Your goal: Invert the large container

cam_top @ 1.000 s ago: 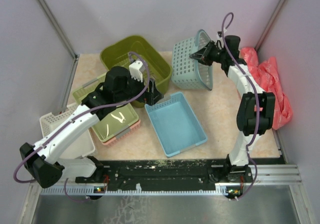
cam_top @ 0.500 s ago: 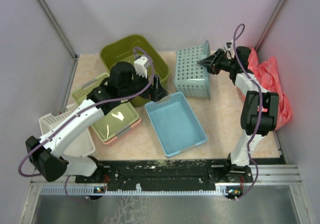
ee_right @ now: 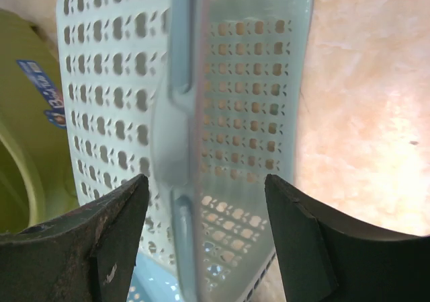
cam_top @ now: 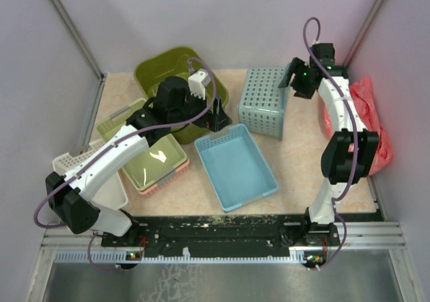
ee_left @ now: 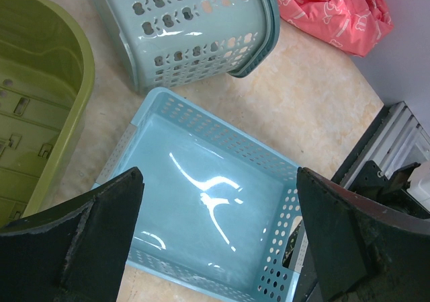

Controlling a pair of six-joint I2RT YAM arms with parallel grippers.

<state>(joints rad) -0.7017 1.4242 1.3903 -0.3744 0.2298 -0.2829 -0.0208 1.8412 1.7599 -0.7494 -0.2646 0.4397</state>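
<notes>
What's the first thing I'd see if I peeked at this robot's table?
Probably the teal mesh basket tipped over at the back, with the open right gripper right beside it. Next, the big olive-green tub at the back left, opening up, and the bright pink bag by the right wall.

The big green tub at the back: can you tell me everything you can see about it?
The large container is a deep olive-green tub of shiny plastic with rounded corners and a rolled rim. It stands upright, open side up, at the back left of the table. Slots show in its bottom and a blue label on one wall. The left arm hangs over its near side and hides that edge. The left gripper is open, not touching it.
</notes>
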